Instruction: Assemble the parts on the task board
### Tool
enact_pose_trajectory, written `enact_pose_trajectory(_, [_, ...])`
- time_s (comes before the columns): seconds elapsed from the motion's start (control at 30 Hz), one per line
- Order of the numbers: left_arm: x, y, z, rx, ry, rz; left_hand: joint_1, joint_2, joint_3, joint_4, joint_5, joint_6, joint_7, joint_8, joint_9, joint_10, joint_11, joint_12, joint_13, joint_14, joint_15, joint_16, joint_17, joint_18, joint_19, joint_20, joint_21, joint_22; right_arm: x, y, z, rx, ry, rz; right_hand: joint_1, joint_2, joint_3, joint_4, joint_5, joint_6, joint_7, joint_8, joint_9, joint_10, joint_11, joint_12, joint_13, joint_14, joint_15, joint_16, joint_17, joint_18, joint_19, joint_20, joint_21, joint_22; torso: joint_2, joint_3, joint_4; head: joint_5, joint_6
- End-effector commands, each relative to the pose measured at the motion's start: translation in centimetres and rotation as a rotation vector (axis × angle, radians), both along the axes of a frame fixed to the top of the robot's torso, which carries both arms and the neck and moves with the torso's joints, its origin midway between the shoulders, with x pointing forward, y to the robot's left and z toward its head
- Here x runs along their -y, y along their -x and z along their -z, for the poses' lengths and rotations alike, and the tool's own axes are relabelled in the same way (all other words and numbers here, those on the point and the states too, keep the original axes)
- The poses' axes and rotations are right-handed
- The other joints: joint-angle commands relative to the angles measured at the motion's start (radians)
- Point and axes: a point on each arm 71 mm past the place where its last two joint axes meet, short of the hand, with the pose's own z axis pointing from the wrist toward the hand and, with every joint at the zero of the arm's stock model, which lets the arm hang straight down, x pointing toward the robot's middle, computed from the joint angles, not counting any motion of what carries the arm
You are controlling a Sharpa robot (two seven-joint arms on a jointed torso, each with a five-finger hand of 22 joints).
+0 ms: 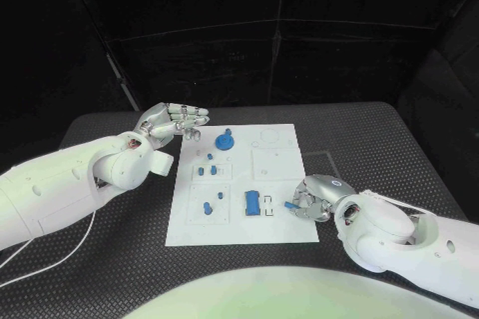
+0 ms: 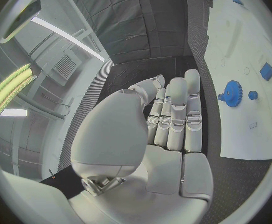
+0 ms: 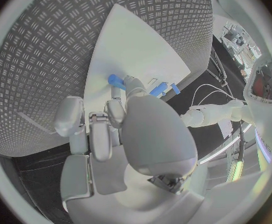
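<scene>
The white task board (image 1: 284, 225) lies in the middle of the table. On it are a blue gear (image 1: 226, 139), several small blue pegs (image 1: 208, 208) and a blue rectangular block (image 1: 253, 203). My right hand (image 1: 318, 198) rests at the board's right edge and pinches a small blue peg (image 1: 291, 205) at its fingertips, just above the board; in the right wrist view that peg (image 3: 116, 79) sticks out beside a fingertip (image 3: 131, 84). My left hand (image 1: 172, 120) hovers off the board's far left corner, fingers stretched out side by side and holding nothing. The left wrist view shows the gear (image 2: 231, 93) to the side of them.
The black ribbed table mat (image 1: 379, 146) surrounds the board on all sides. A white cable (image 1: 60, 253) trails from my left arm over the mat at the near left. Black curtains close off the back.
</scene>
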Motion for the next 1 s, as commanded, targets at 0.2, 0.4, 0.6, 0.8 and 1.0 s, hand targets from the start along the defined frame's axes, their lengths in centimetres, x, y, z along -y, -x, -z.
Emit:
enact_pose_trajectory(0.2, [0.2, 0.0, -0.1, 0.001, 0.009, 0.008, -0.008, 0.005, -0.003, -0.006, 0.007, -0.004, 0.0, 0.0, 0.0, -0.006, -0.002, 0.007, -0.001, -0.005, 0.001, -0.005, -0.001, 0.013, -0.007, 0.001, -0.004, 0.001, 0.7, 0.9, 0.8, -0.09, -0.098, 0.128, 0.006, -0.022, 0.062, 0.006, 0.046, 0.017, -0.003, -0.001, 0.0, 0.015, -0.011, 0.015, 0.01, 0.088, -0.004, 0.004, 0.182, -0.007, 0.009, -0.002, 0.012, 0.01, 0.0, -0.0003, -0.0001, 0.004, 0.0])
enact_pose_trajectory(0.4, [0.3, 0.0, -0.1, 0.001, 0.009, 0.008, -0.008, 0.005, -0.003, -0.006, 0.007, -0.004, 0.0, 0.0, 0.0, -0.006, -0.002, 0.007, -0.001, -0.005, 0.001, -0.005, -0.001, 0.013, -0.007, 0.001, -0.004, 0.001, 0.2, 1.0, 0.0, -0.039, -0.198, 0.151, -0.008, -0.043, 0.086, 0.016, 0.015, 0.022, -0.003, -0.005, 0.003, 0.019, -0.011, 0.017, 0.013, 0.088, -0.004, 0.005, 0.184, -0.007, 0.01, -0.002, 0.013, 0.012, 0.0, -0.0015, -0.0007, 0.004, 0.0])
enact_pose_trajectory(0.6, [0.3, 0.0, -0.1, 0.001, 0.009, 0.009, -0.008, 0.005, -0.003, -0.006, 0.007, -0.004, 0.0, 0.0, 0.0, -0.006, -0.002, 0.007, -0.001, -0.005, 0.001, -0.005, -0.001, 0.013, -0.007, 0.001, -0.004, 0.001, -0.6, 0.9, -0.1, -0.035, -0.258, 0.159, -0.02, -0.053, 0.099, 0.024, -0.003, 0.026, -0.003, -0.007, 0.005, 0.021, -0.011, 0.019, 0.016, 0.089, -0.004, 0.006, 0.187, -0.008, 0.011, -0.002, 0.014, 0.015, 0.002, -0.001, -0.0012, 0.004, 0.0])
enact_pose_trajectory(0.8, [0.3, 0.0, -0.1, 0.001, 0.01, 0.009, -0.008, 0.005, -0.003, -0.006, 0.007, -0.004, 0.0, 0.0, 0.0, -0.006, -0.002, 0.007, -0.001, -0.005, 0.001, -0.005, -0.001, 0.013, -0.007, 0.001, -0.004, 0.001, -1.4, 0.7, 0.3, -0.065, -0.29, 0.168, -0.041, -0.061, 0.106, 0.038, -0.013, 0.031, -0.004, -0.009, 0.007, 0.024, -0.011, 0.021, 0.019, 0.089, -0.004, 0.007, 0.189, -0.008, 0.011, -0.002, 0.015, 0.016, 0.002, -0.0015, 0.0005, 0.005, 0.0])
enact_pose_trajectory(1.0, [0.3, 0.0, -0.2, 0.001, 0.01, 0.01, -0.008, 0.005, -0.003, -0.006, 0.007, -0.004, 0.0, 0.0, 0.0, -0.006, -0.002, 0.007, -0.001, -0.005, 0.001, -0.005, -0.001, 0.013, -0.007, 0.001, -0.004, 0.001, -2.0, 0.5, 0.6, -0.086, -0.309, 0.177, -0.102, -0.072, 0.093, 0.055, 0.041, 0.041, -0.005, -0.01, 0.013, 0.03, -0.011, 0.026, 0.024, 0.09, -0.004, 0.009, 0.193, -0.008, 0.014, -0.001, 0.017, 0.021, 0.002, -0.0009, -0.0012, 0.01, 0.0])
